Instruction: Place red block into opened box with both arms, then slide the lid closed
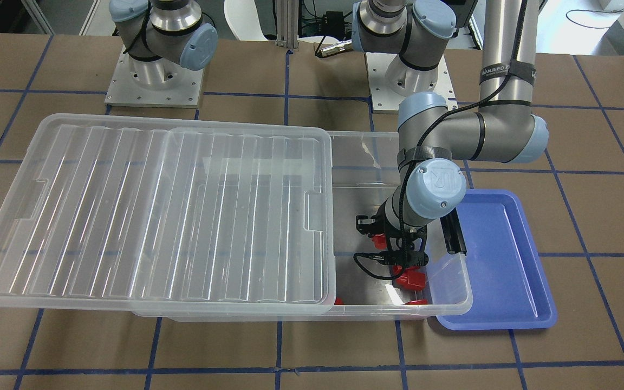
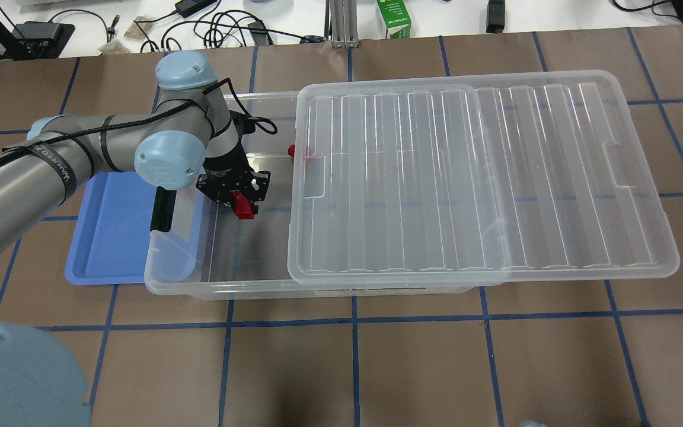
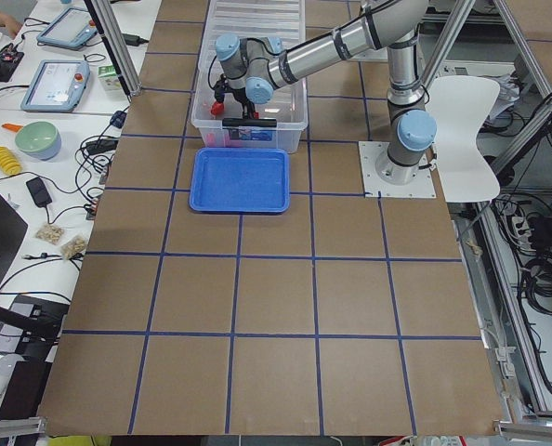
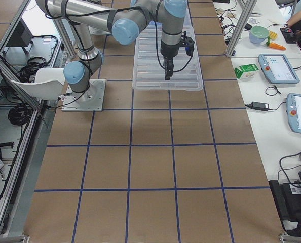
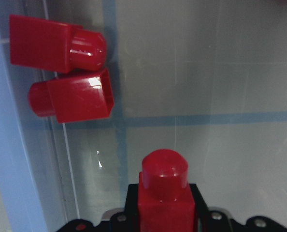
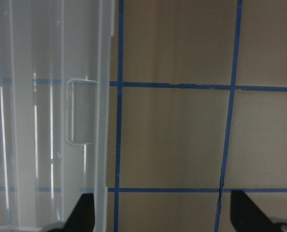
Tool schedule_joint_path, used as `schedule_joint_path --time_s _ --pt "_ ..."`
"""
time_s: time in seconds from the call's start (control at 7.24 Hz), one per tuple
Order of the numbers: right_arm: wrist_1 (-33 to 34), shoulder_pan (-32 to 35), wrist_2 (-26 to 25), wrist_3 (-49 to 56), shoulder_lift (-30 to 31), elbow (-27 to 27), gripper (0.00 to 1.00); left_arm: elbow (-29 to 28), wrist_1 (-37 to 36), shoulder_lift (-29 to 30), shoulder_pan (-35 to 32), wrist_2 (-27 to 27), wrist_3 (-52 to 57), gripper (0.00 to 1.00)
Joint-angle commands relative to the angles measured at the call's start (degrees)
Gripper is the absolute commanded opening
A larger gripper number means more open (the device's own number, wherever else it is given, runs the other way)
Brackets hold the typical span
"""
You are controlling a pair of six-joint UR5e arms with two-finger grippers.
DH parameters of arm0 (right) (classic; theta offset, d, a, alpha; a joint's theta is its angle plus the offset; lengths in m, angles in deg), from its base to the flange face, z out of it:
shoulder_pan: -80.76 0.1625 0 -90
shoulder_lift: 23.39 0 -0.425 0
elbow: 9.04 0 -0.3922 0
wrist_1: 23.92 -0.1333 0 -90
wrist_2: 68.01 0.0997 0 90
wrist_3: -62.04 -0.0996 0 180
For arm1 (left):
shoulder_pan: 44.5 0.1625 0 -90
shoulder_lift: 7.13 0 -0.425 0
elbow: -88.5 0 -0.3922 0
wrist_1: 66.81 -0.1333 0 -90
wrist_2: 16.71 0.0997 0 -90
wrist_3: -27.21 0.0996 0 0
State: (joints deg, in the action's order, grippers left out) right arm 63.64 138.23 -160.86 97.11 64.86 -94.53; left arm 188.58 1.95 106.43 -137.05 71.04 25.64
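The clear box (image 2: 217,290) has its open part at the robot's left end. My left gripper (image 2: 242,203) reaches down into that opening, shut on a red block (image 5: 164,188), also seen at the gripper in the front-facing view (image 1: 379,239); the block hangs above the box floor. The ridged clear lid (image 2: 466,178) covers the rest of the box and overhangs its right end. My right gripper (image 6: 167,215) hovers open over that far lid edge, one fingertip above the lid, the other above the table. It holds nothing.
Two more red blocks (image 5: 71,72) lie on the box floor by the far wall, and another (image 2: 309,157) sits at the lid's edge. A blue tray (image 2: 110,237) lies beside the box's open end. The black latch bar (image 2: 162,210) stands at that end.
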Motion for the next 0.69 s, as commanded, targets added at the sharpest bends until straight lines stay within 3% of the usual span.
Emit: schedule_joint_path --time_s 0.0,0.28,0.55 --pt "0.77 -5.25 0.29 5.00 -0.53 -0.11 1.00 0.03 -0.64 1.92 0.00 0.05 -0.10 0.06" --pt "2.17 -5.26 2.21 4.73 -0.71 -3.86 1.00 0.03 -1.34 3.15 0.00 -0.04 -0.19 0.28" --pt "13.64 -5.17 2.32 5.00 -2.98 -12.55 1.00 0.03 -1.25 3.16 0.00 0.05 -0.45 1.00"
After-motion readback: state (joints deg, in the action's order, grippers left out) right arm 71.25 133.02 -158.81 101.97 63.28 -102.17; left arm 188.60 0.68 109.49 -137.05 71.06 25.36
